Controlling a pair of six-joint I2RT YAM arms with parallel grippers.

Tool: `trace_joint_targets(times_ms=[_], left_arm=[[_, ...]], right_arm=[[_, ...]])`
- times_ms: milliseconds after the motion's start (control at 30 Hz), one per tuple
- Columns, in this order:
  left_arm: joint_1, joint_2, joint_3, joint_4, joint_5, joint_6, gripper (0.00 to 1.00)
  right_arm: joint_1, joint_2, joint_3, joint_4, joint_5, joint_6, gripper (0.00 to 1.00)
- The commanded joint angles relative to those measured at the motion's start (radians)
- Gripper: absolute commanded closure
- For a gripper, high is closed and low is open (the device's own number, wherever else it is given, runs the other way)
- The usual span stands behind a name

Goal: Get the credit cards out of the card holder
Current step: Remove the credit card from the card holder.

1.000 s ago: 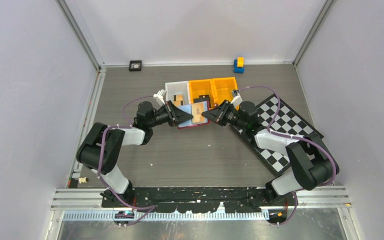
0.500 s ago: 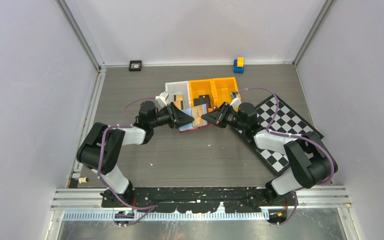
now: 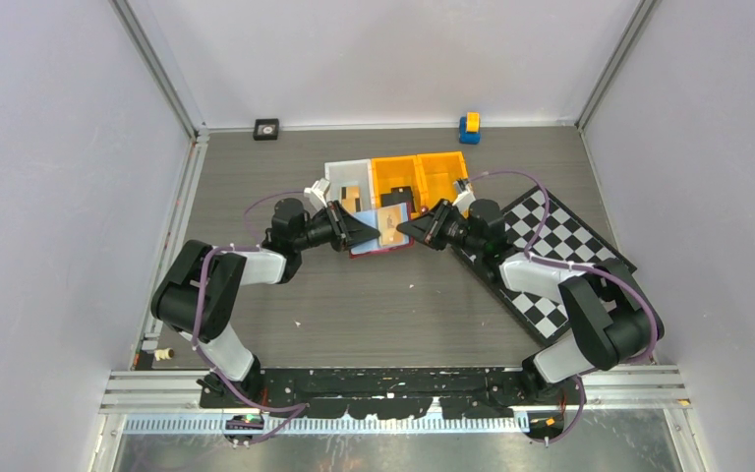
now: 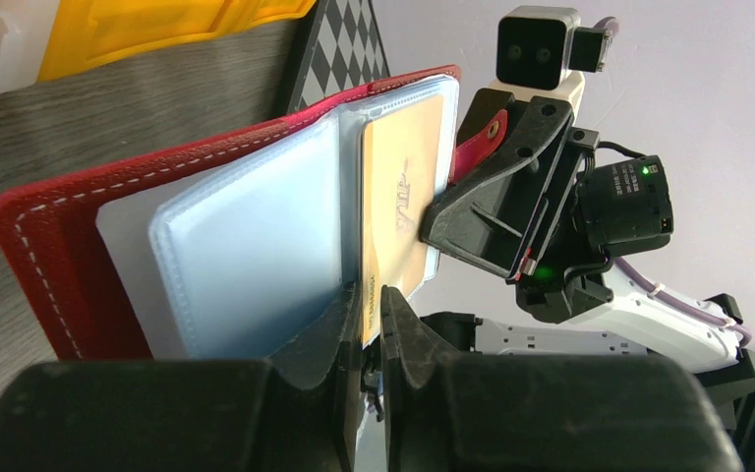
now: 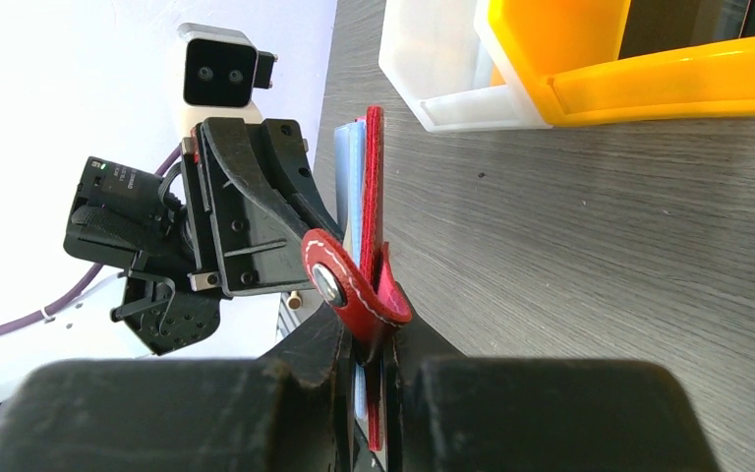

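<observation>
Hanging open between the two grippers, the card holder [image 4: 59, 236] is turning its red cover and pale clear sleeves [image 4: 246, 246] up toward the top camera, just in front of a row of bins. Whether its underside is touching the table [image 3: 374, 315] I cannot tell.

One tan credit card [image 4: 398, 197] is lying among the sleeves, toward the wallet's right-hand half. The left gripper [image 4: 372, 300] is pinching the card's near edge, its jaws drawn narrow with the card running down between them. How far the card is sticking out of its pocket is not clear.

The right gripper [image 5: 374, 339] is clamping the opposite side, jaws narrow on the edge of the red cover. The snap tab [image 5: 349, 285] is curling over just above its fingers.

Behind the wallet, a white bin [image 3: 334, 172] and two orange bins [image 3: 391, 169] are sitting side by side. A chequered board [image 3: 560, 246] is lying at an angle under the right arm. Well back by the far wall, a blue-and-yellow block [image 3: 469, 127] and a small black square [image 3: 266, 129] are resting well apart.
</observation>
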State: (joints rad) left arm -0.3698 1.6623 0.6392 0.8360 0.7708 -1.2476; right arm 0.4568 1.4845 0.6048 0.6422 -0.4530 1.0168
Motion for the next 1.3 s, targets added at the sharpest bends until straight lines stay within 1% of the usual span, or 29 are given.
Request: trace_joint_targets(times_ms=[0,167,400,533,633,733,867,933,1000,1167,1267], left_arm=[[-0.012,-0.048,0.011,0.140,0.057,-0.017,0.89],[-0.012,-0.042,0.015,0.162,0.065,-0.029,0.90],[-0.015,-0.062,0.036,-0.001,0.049,0.059,0.89],[-0.021,-0.061,0.042,-0.011,0.050,0.067,0.89],[-0.021,-0.047,0.035,0.053,0.058,0.031,0.87],[-0.022,-0.019,0.024,0.190,0.078,-0.047,0.86],[-0.021,0.028,0.019,0.309,0.089,-0.115,0.89],[-0.022,0.040,0.019,0.320,0.090,-0.123,0.87],[-0.022,0.045,0.021,0.295,0.086,-0.114,0.85],[-0.025,0.062,0.025,0.268,0.081,-0.100,0.83],[-0.031,0.079,0.031,0.248,0.080,-0.094,0.82]], right_arm=[[0.014,0.024,0.036,-0.023,-0.013,-0.027,1.00],[0.013,0.017,0.040,-0.045,-0.002,-0.039,1.00],[0.015,0.010,0.044,-0.058,-0.005,-0.054,0.98],[0.016,0.013,0.041,-0.034,-0.022,-0.043,0.97],[0.019,0.021,0.042,-0.017,-0.035,-0.033,0.96],[0.020,0.039,0.035,0.036,-0.058,0.005,0.96],[0.020,0.059,0.022,0.128,-0.089,0.056,0.95],[0.019,0.059,0.019,0.144,-0.094,0.062,0.95],[0.020,0.050,0.013,0.164,-0.095,0.067,0.94],[0.019,0.036,0.003,0.181,-0.096,0.071,0.94],[0.019,0.040,-0.005,0.227,-0.107,0.090,0.94]])
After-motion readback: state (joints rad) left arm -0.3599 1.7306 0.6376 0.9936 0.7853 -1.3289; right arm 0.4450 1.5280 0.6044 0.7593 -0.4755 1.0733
